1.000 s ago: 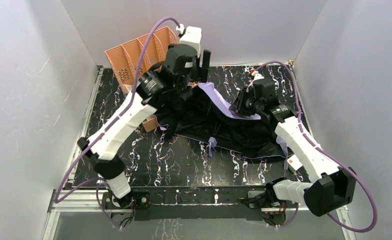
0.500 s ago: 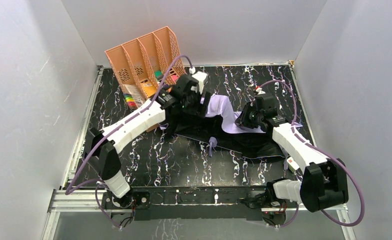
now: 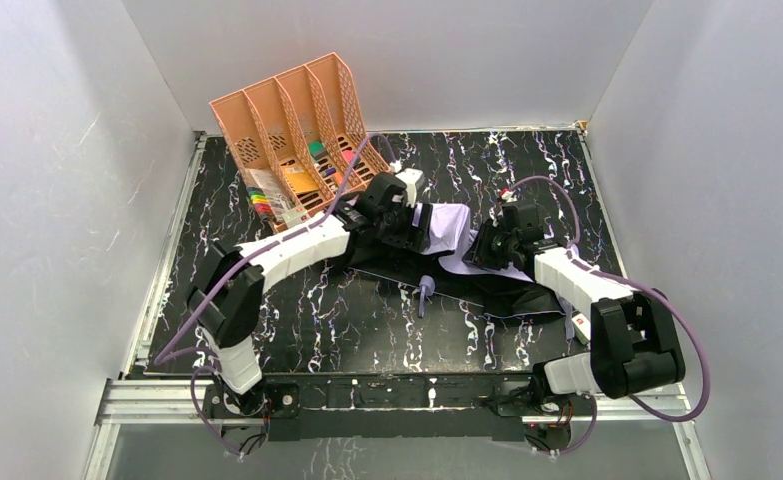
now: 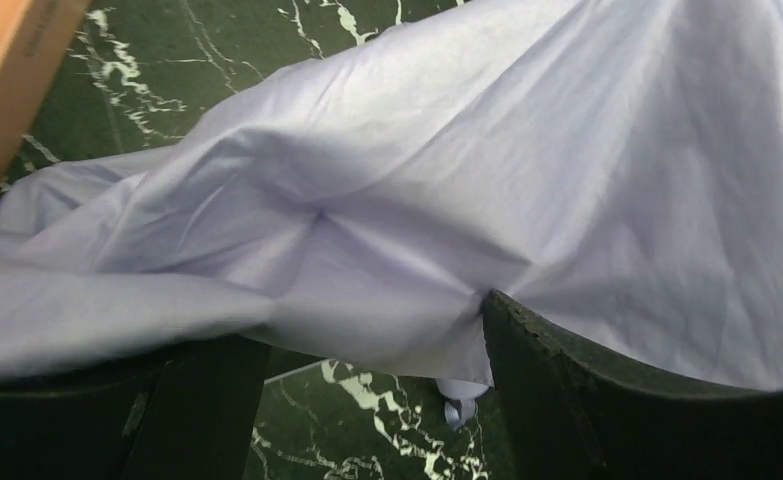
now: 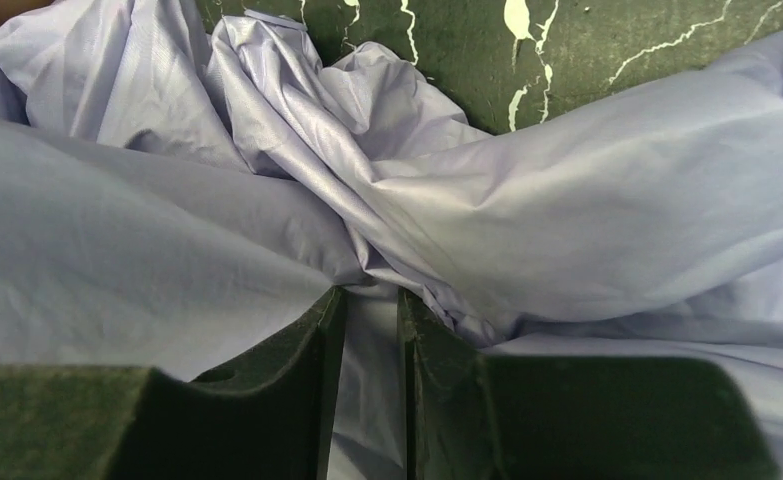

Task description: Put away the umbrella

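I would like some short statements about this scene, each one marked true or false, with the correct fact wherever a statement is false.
1. The pale lavender fabric umbrella lies on the black marbled table, outside the peach plastic file organiser. True.
2. The fingers of the right gripper stand wide apart with nothing between them. False: they stand close together, with a fold of the umbrella's fabric between them.
3. The fingers of the left gripper stand wide apart at the umbrella's fabric. True.
4. The organiser is empty. False: coloured items show in its compartments.
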{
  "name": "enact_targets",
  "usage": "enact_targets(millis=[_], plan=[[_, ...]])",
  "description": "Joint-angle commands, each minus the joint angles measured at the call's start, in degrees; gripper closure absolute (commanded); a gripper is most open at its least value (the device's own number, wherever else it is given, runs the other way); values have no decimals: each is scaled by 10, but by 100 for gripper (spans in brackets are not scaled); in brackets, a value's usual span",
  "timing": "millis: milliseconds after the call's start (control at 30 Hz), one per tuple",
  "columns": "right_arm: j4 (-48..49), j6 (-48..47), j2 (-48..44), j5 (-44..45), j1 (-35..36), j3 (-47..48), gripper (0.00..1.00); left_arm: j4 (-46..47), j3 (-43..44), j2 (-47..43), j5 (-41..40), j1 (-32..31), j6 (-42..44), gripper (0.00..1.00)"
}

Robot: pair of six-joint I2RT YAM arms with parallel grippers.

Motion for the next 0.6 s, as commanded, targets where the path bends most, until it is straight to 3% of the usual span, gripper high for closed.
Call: enact_targets(millis=[0,267,567], plan=[[41,-16,21,-8,-2,-11,65,36,5,38,17,-18,-10,26],[30,-35,44,-28,-3,29,53,68,3,89,11,-43,-34,27],[-146,-68,-121,74,-32,131,42,3,18,-20,-15,-5,-17,23]])
